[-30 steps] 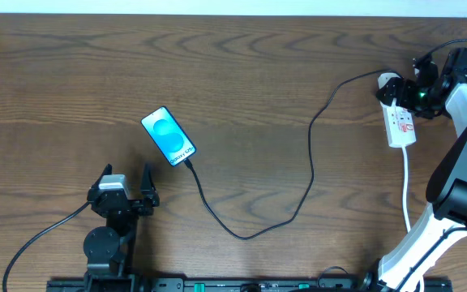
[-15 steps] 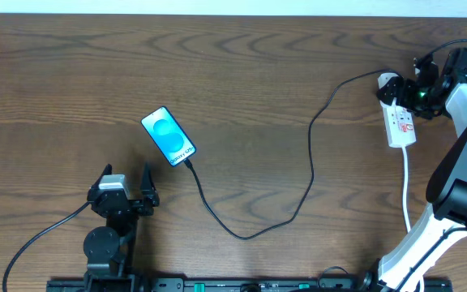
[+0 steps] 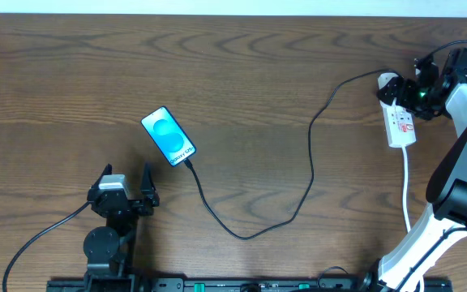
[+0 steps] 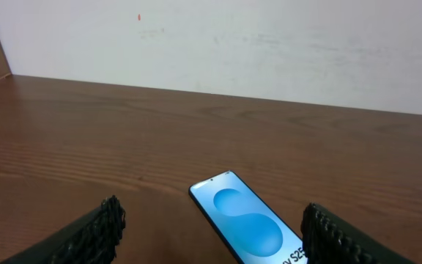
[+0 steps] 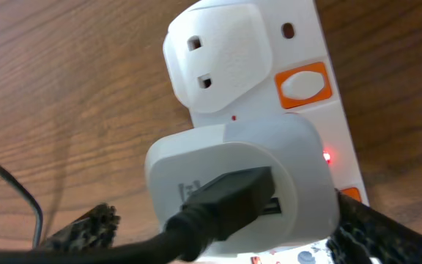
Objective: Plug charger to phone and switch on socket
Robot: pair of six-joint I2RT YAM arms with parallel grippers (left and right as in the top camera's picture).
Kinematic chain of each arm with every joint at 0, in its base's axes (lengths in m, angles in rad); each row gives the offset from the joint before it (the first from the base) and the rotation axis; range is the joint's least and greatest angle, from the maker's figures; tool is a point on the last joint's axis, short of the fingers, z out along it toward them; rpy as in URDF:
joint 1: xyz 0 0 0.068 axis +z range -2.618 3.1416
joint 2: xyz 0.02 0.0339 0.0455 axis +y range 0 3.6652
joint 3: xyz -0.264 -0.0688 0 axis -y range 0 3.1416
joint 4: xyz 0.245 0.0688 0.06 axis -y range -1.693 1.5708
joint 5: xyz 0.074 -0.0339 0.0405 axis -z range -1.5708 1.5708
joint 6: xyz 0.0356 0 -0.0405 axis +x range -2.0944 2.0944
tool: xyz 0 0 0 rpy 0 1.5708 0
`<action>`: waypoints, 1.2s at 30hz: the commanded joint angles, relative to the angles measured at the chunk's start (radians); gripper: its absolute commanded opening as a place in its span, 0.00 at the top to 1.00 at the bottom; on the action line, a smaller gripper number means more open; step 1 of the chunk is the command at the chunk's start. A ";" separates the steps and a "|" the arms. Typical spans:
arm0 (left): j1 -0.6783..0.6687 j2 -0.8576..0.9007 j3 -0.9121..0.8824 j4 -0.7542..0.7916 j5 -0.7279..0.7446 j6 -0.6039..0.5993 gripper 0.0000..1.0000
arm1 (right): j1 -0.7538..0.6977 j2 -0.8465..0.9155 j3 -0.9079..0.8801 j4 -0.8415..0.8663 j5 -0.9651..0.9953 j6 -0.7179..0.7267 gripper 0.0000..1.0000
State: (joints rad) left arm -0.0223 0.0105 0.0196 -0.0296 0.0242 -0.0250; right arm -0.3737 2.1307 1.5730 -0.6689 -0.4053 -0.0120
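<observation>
From my remote station: the phone [image 3: 169, 136] lies flat and slantwise on the wooden worktop [image 3: 242, 65], its blue screen lit. The charger [image 3: 298, 195] meets the phone's near end, though I cannot tell from above whether its plug is fully seated. From there the black cable loops toward the front edge and climbs away to the right. The left gripper [image 3: 126, 180] is raised just in front of the phone, nearer me, its jaws open and holding nothing. The wrist camera shows the phone between the two dark fingertips and a little beyond them. Well apart from the phone, far to its right, the socket [image 3: 400, 122] lies with its white cord trailing toward the front. The right gripper [image 3: 410, 92] hovers at the strip's far end with its jaws spread. They stand either side of a white adapter [image 5: 233, 183] that carries the cable's black connector, and I see no clear grip on it. Beside that adapter a small red light [image 5: 327, 156] glows, and an orange-framed switch [image 5: 304, 84] sits next to a second white plug [image 5: 218, 55].
</observation>
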 commanded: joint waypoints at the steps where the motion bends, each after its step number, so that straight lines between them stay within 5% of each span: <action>1: 0.004 -0.006 -0.016 -0.042 -0.010 0.006 0.21 | 0.041 0.029 -0.040 -0.038 -0.087 0.034 0.16; 7: 0.004 -0.006 -0.016 -0.042 -0.010 0.006 0.21 | 0.018 0.013 0.066 -0.149 -0.011 -0.013 0.01; 22: 0.004 -0.006 -0.016 -0.042 -0.010 0.006 0.21 | 0.014 -0.018 0.249 -0.319 0.095 -0.038 0.01; 36: 0.004 -0.006 -0.016 -0.042 -0.010 0.006 0.21 | 0.016 -0.348 0.248 -0.367 0.167 -0.065 0.01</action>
State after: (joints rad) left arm -0.0223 0.0105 0.0196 -0.0296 0.0242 -0.0254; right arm -0.3603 1.8862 1.7992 -1.0183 -0.2485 -0.0525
